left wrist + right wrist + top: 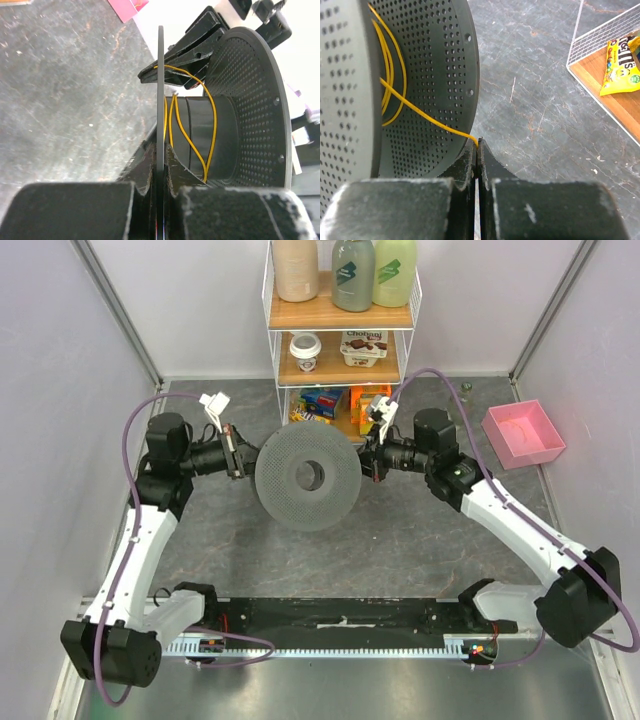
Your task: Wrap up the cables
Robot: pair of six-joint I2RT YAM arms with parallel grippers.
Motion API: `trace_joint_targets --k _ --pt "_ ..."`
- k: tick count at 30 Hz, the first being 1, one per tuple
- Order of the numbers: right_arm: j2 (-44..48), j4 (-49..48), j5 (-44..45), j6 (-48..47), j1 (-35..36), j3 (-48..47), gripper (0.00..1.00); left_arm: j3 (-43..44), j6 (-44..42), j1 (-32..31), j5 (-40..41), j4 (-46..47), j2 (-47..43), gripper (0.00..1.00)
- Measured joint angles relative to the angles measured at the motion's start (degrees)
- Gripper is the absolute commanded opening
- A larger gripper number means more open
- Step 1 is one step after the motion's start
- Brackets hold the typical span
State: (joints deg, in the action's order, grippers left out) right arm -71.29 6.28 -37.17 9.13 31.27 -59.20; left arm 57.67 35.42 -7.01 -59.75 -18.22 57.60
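ok so this looks like mid-wind to me: the left claw [161,167] is clenched on the thin rim of the grey spool [290,502], which sits between the two arms, and the right claw [478,150] is pinched tight on the free end of the yellow cable [214,117]; the rest of the cable lies in a few loose turns around the hub [197,137], between the two perforated discs; to do this bit well I'd hold some tension on that end so the turns snug down onto the hub instead of bulging; feed the cable in between the discs, not over an edge; and go easy, it's really thin and could slip out of the pinch or kink; the left grip is only on a rim edge, so a hard tug might twist the spool; containers: the pink tray [523,433] off to the right has nothing in it that I can see; the wire rack [340,316] at the back holds three bottles [352,272] up top, two tubs [364,347] on the middle shelf, and snack packs [320,403] at the bottom, one of them a yellow candy bag [620,65]
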Motion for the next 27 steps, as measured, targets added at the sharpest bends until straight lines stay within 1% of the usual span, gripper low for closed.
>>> trace_joint_targets --k 5,8,11,16,20,27 --pt "1.4 -9.0 2.4 7.4 -0.2 3.9 0.0 -5.4 14.9 1.9 -1.3 10.3 0.0 0.02" --pt "3.3 -13.6 3.8 11.0 -0.1 6.1 0.0 -6.4 20.4 2.6 -1.9 14.0 0.1 0.02" --pt "5.0 -16.9 5.3 13.7 0.1 7.7 0.0 -6.4 24.7 3.2 -2.0 15.7 0.4 0.02" --pt "6.1 -18.9 9.2 16.2 2.0 10.1 0.0 -6.4 28.1 4.8 -0.2 13.2 0.5 0.02" --pt "6.1 -18.4 11.9 16.3 3.6 11.1 0.0 -6.4 28.8 5.4 1.5 9.6 0.5 0.02" --pt "6.1 -15.6 13.1 11.4 4.3 10.7 0.0 -6.4 28.8 5.4 3.1 7.0 0.3 0.02"
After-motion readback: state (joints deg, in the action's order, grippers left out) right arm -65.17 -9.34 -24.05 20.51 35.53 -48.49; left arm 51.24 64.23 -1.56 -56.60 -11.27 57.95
